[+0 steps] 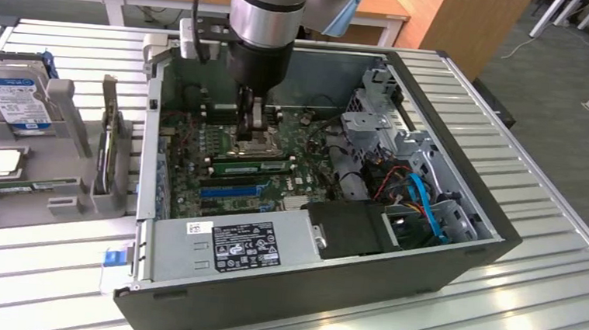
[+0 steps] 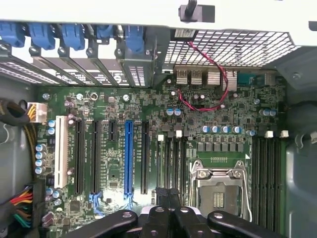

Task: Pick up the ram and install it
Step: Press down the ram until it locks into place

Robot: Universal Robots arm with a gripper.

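Inside, case [image 1: 443,269] holds seated ram [image 1: 251,163].

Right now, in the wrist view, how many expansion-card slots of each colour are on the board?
White slot: 1
Blue slot: 1
Black slots: 4, one of them short
Total: 6
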